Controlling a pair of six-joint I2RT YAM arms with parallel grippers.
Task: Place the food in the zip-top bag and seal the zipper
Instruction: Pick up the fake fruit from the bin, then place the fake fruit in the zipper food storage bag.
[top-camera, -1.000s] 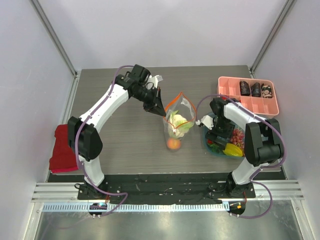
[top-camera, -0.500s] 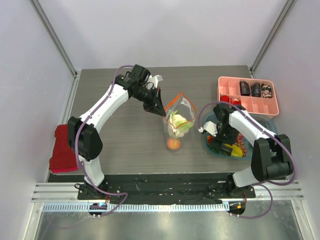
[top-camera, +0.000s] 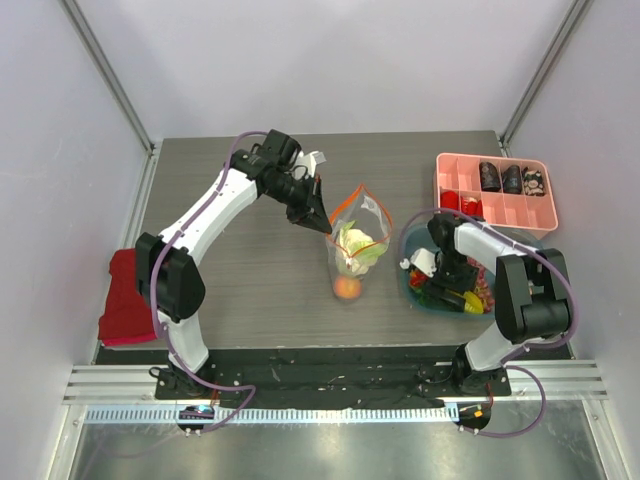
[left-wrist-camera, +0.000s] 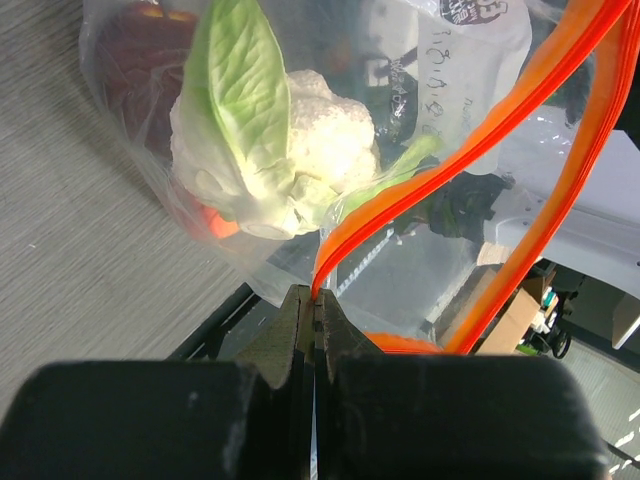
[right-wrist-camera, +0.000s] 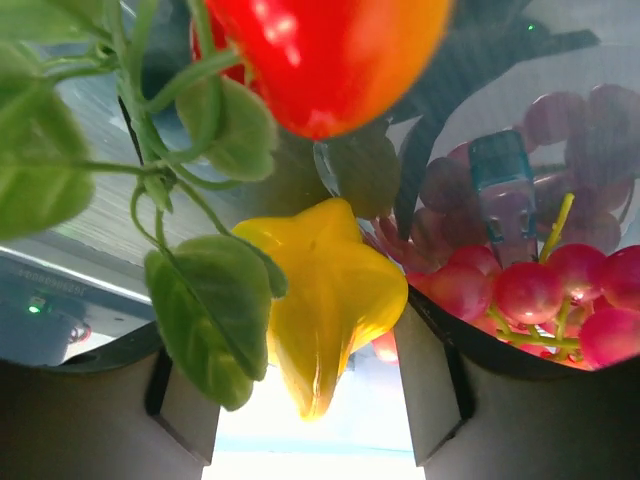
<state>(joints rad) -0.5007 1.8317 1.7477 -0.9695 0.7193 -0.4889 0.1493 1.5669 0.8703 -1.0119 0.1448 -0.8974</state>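
Since a second ago the right arm has drawn its elbow in and lowered its wrist into the teal bowl (top-camera: 420, 303) near the table's (top-camera: 250, 280) front right, while the left arm has kept its pose. The right gripper (right-wrist-camera: 305, 350) has its fingers spread apart, with the yellow starfruit (right-wrist-camera: 320, 290) lying between them, close against the right-hand finger and free of the other, so nothing is gripped. Purple grapes (right-wrist-camera: 530, 290) crowd beside it, and a red-orange fruit (right-wrist-camera: 320, 60) with green leaves beside it hangs just above. At the left edge a folded red cloth (top-camera: 125, 290) hangs over the table's side. In the middle, the zip-top bag (top-camera: 372, 215) lies with its closed end nearest the arms. An orange (top-camera: 347, 288) sits at that end and the pale cauliflower (left-wrist-camera: 270, 150) just beyond it. Its mouth gapes at the far end, and the orange-red zipper (left-wrist-camera: 480, 140) forms an open loop. The left gripper (left-wrist-camera: 315, 300) is closed tight, pinching the zipper at the mouth's left side. Farther back on the right, the pink tray (top-camera: 500, 215) holds dark pieces (top-camera: 510, 178).
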